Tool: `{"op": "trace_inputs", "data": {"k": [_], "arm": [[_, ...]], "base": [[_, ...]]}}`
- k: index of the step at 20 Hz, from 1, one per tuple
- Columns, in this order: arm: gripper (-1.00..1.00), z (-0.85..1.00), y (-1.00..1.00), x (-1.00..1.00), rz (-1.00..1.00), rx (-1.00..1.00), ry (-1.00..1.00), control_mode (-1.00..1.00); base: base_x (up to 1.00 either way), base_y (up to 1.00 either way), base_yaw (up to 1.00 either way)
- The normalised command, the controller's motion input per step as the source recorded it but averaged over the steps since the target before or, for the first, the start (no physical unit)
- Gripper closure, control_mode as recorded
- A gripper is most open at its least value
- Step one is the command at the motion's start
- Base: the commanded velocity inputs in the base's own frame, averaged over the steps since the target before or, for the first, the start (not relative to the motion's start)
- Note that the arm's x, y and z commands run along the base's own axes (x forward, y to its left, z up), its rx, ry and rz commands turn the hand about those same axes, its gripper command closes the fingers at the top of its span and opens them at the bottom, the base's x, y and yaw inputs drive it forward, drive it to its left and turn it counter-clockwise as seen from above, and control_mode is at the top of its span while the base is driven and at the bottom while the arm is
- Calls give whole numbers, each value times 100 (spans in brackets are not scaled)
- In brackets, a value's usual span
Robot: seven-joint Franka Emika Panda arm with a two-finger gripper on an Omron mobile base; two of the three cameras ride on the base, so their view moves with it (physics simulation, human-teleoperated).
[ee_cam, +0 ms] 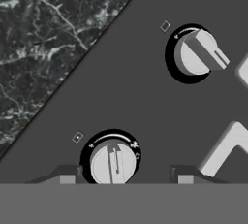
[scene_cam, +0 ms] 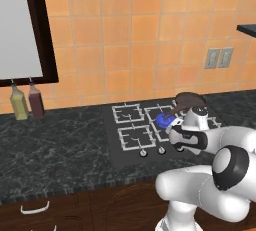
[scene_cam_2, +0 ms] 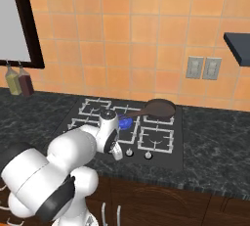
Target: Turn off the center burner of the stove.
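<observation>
Item: stove [scene_cam_2: 97, 144], black cooktop set in a dark marbled counter [scene_cam: 55, 145], pale wire grates on top, row of round silver knobs along the front edge.

Item: center burner [scene_cam_2: 125, 122], middle of the cooktop, blue ring lit; seen in the left base view just behind the robot's wrist. Not yet off.

Item: brown pan [scene_cam_2: 160, 108], on the right rear grate, handle reaching toward the blue ring.

Item: gripper [ee_cam: 122, 178], low over the knob row, pointing down. Jaws apart, one tip on each side of the near knob [ee_cam: 114, 163], nothing held; tips close to the knob but contact not confirmable.

Item: second knob [ee_cam: 196, 55], further along the row, pointer turned at a slant.

Risks, judged:
- Wrong knob. Several alike in one row; which one feeds the blue ring not readable here. Turning the straddled one may light or leave another burner.
- Slip. Knob off-centre between the tips, slightly toward one side; closing could pinch the edge and skid off.
- Turn short or the wrong way, flame left on.
- Wrist close to the flame and the pan handle; a wide swing could knock the pan.
</observation>
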Motion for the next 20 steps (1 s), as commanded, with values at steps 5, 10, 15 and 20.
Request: {"op": "trace_inputs", "data": {"k": [5,10,15,20], "arm": [[100,-18,0,-13,3,2,-8,-100],[100,-23,0,-34,2,2,-9,-100],[100,-23,0,-4,0,0,-1,-100],[100,-8,0,0,0,0,8,-100]], "base": [[0,0,0],[0,0,0],[0,0,0],[0,0,0]]}}
